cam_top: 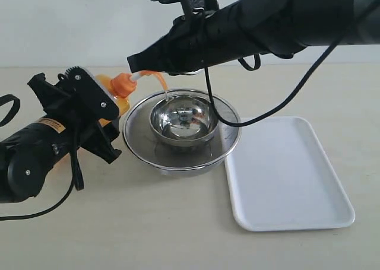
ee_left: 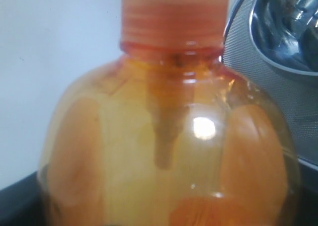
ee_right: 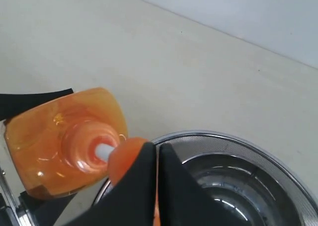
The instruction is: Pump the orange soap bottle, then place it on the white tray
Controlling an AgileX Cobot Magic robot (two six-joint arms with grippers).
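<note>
The orange soap bottle [cam_top: 120, 96] leans toward the steel bowls, and my left gripper [cam_top: 95, 113] is shut on its body. Its translucent shoulder and ribbed collar [ee_left: 169, 151] fill the left wrist view and hide the fingers there. My right gripper [cam_top: 139, 62] is shut, its two black fingertips [ee_right: 144, 181] pressed together on top of the orange pump head [ee_right: 124, 159]. The white stem [ee_right: 103, 150] shows below the head. The spout [cam_top: 159, 80] curves out over the bowls. The white tray [cam_top: 291, 175] lies flat to the right of the bowls with nothing on it.
A small steel bowl [cam_top: 184, 121] sits inside a wider mesh-walled steel bowl [cam_top: 178, 157], between the bottle and the tray. A black cable [cam_top: 279, 107] hangs from the right arm over the bowls' right rim. Bare tabletop [cam_top: 148, 222] lies in front.
</note>
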